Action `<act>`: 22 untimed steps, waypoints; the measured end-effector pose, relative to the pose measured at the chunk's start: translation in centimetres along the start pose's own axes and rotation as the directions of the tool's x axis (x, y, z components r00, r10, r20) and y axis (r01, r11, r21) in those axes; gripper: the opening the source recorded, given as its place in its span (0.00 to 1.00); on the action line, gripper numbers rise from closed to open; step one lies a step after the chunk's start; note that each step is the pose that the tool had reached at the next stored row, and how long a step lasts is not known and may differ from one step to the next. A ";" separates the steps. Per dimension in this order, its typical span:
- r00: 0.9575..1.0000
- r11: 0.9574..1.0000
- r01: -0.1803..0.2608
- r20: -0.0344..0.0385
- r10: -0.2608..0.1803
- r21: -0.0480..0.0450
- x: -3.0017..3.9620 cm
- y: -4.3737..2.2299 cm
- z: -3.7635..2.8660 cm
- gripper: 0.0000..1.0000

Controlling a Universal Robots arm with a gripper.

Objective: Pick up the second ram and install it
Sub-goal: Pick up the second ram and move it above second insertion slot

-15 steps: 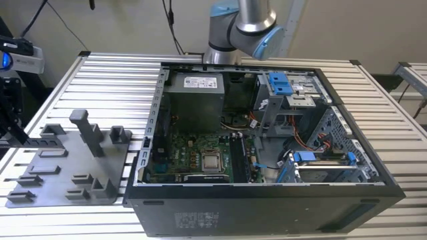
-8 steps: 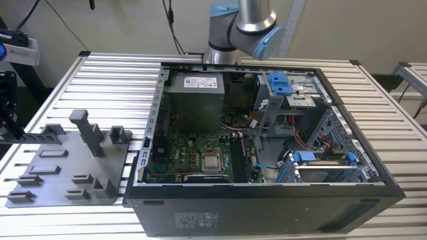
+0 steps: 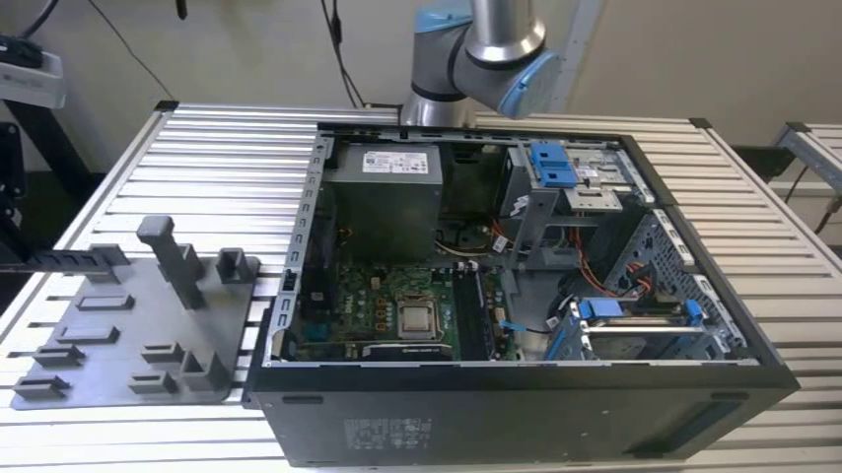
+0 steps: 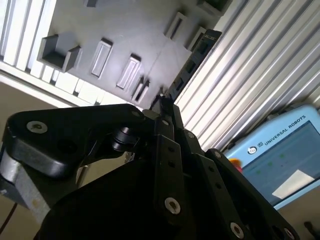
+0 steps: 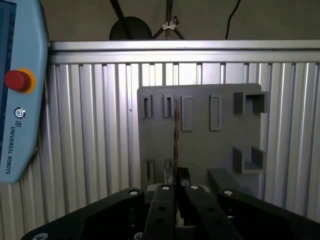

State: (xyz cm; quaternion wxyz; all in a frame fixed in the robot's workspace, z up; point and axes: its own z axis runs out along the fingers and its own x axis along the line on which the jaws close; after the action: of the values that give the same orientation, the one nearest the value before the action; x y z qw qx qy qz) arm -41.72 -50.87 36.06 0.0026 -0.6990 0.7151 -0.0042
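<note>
In the exterior view, my table (image 3: 211, 168) of ribbed metal slats carries an open black case (image 3: 526, 404) lying on its side. A grey plate (image 3: 118, 345) with upright posts lies at nine o'clock from the case, just beside it. Inside the case, a grey power supply (image 3: 382, 192) sits at twelve o'clock from the green motherboard (image 3: 355, 296). A silver CPU (image 3: 418, 317) is toward the board's five o'clock. One blue bracket (image 3: 553, 163) sits at the case's one o'clock, another (image 3: 598, 307) at four. In the first wrist view I see a pale blue pendant (image 5: 22, 130) with a red button (image 5: 17, 80), near the plate but apart from it.
</note>
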 end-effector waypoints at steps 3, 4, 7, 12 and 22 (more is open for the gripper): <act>1.000 1.000 0.000 0.000 0.000 0.000 0.00 -0.01 -0.63 0.14; 1.000 1.000 0.000 0.000 0.000 0.000 0.00 0.00 -0.84 0.14; 1.000 1.000 0.000 0.000 0.000 0.000 0.00 -0.01 -1.46 0.14; 1.000 1.000 0.000 0.000 0.000 0.000 0.01 -0.02 -2.59 0.14; 1.000 1.000 0.000 0.000 0.000 0.000 0.01 -0.04 -4.56 0.14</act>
State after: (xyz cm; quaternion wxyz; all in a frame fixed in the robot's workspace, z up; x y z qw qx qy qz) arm -41.72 -50.87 40.62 0.0026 -0.6990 0.7151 -0.0042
